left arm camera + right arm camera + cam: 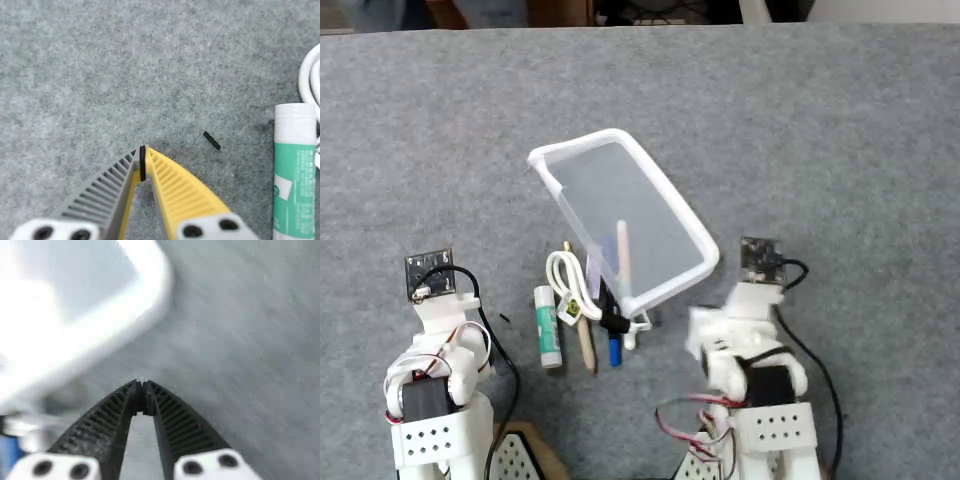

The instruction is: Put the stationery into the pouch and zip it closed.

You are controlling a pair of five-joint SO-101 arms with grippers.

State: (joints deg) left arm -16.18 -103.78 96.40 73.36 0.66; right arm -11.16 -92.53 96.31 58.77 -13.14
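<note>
While jaws meet, right arm (752,345) beside pouch (620,215)

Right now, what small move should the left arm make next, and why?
Probably open the left gripper and ease it toward the green-and-white glue stick: its jaws are shut over bare grey mat, and the stick lies close by, outside the translucent white-rimmed pouch.

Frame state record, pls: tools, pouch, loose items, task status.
left tool: shut, empty, over bare table beside the glue stick
right tool: shut, empty, near a pouch corner
pouch: flat, between the arms
loose items: glue stick, white cable, pencil, blue pen, at the pouch's near end
status: nothing gripped
</note>
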